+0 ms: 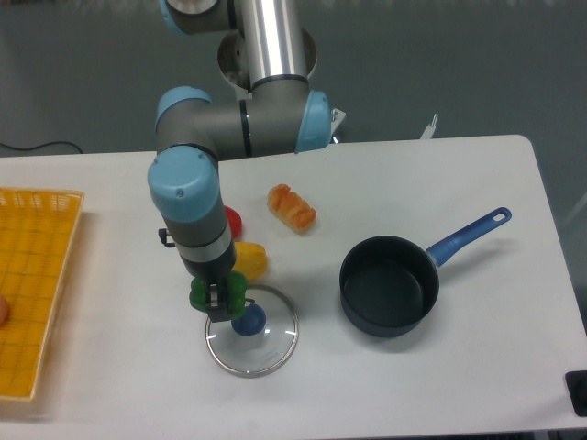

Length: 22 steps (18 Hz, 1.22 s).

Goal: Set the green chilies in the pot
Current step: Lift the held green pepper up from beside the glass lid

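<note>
The white table (440, 385) has free surface between the round glass lid with a blue knob (252, 330) and the small dark saucepan with a long blue handle (389, 286); these two stand well apart. The saucepan sits on the right side, away from the table edges, and its handle points to the far right. A woven yellow tray (35, 284) lies at the left edge.

The gripper (218, 295) hangs at the far-left rim of the lid. The small glossy bright green toy pepper (200, 293) shows on both sides of the fingers, which are clamped on it. It looks lumpy, and it is partly hidden.

Just behind the gripper is a yellow toy pepper (253, 259), with a red toy pepper (233, 220) further back. An orange croissant-shaped toy (292, 207) lies farther to the right.
</note>
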### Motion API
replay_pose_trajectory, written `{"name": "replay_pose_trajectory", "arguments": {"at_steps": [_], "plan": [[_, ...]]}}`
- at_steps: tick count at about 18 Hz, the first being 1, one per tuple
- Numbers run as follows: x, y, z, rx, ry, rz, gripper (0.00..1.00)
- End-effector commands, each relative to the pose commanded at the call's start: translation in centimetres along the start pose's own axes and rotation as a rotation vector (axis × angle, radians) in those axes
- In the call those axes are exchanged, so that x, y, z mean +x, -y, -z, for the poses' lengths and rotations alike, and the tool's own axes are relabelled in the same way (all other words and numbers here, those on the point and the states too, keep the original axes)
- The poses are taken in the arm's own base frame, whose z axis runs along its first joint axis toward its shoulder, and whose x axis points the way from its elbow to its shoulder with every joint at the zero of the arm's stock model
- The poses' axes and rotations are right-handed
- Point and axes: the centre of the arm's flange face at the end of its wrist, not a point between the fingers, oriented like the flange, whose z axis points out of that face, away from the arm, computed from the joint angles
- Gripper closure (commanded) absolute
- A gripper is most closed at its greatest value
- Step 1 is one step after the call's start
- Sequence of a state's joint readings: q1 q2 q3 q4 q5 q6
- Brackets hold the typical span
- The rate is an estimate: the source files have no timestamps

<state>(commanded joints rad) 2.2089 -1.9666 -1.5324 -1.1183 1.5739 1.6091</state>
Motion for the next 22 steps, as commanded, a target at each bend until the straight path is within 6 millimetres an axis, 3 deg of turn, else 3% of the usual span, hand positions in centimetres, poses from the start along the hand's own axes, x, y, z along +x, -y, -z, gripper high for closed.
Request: {"name": "replay_pose_trajectory", "arguments": {"at_steps": [3, 9, 14, 22], "plan": [[0.1, -1.7, -0.3, -0.002, -0.008, 0.000, 0.38], [0.3, -4.1, 1.1, 0.017, 0.000, -0.007, 0.38], [0.2, -5.4, 1.1, 0.023, -0.001, -0.051, 0.38], [0.7, -10.5, 2.1, 0.017, -0.019, -0.089, 0.38]]}}
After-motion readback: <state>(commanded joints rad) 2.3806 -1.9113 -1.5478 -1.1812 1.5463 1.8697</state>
